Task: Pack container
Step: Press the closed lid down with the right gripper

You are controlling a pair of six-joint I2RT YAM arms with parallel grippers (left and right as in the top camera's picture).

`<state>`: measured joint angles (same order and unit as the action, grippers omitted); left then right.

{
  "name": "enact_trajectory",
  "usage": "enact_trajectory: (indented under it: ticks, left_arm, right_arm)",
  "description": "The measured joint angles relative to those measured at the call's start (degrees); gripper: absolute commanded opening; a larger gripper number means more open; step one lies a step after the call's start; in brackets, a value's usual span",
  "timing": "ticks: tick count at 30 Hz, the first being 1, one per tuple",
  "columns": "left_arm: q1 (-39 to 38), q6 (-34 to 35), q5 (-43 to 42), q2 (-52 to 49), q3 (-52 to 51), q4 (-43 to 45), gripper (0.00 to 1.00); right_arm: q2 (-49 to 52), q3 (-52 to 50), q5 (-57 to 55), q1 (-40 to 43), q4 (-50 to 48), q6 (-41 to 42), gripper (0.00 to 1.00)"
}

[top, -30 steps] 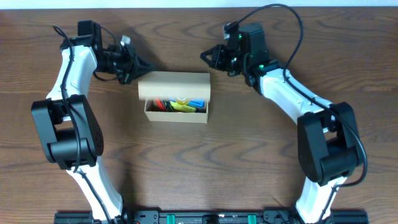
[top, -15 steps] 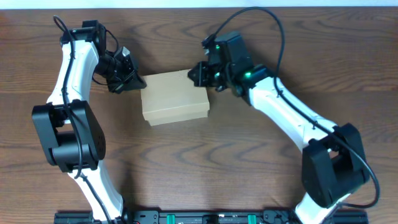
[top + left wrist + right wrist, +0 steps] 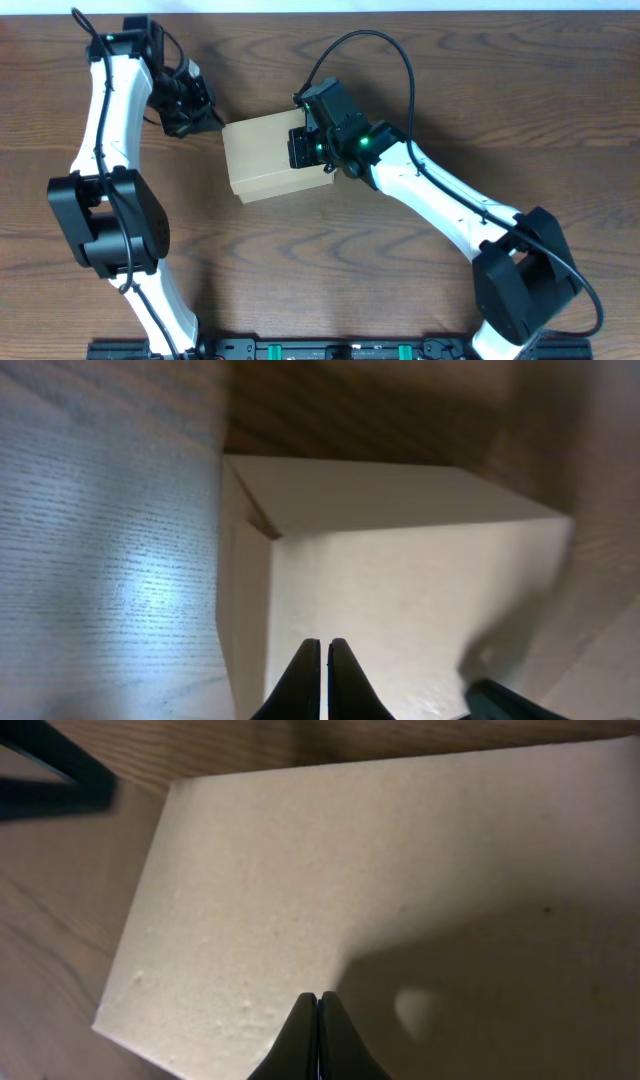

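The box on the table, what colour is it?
The container is plain tan-brown; the right wrist view shows it best.

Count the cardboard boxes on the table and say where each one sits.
1. The cardboard box lies lid-shut near the middle of the table, the right gripper over its right end. No other box shows; none seems hidden.
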<state>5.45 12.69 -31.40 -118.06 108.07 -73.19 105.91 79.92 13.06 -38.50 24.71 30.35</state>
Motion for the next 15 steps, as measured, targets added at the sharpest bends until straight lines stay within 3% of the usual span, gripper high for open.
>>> enact_trajectory:
  ticks: [8,15]
  left_arm:
    - [0.0,-0.7,2.4,0.0,9.9,-5.8,0.05]
    - [0.0,-1.0,4.9,0.0,10.8,-7.6,0.05]
  right_arm:
    - [2.6,0.4,-1.3,-1.4,0.5,0.0,0.01]
    - [4.5,1.7,-2.3,-1.9,1.5,0.0,0.01]
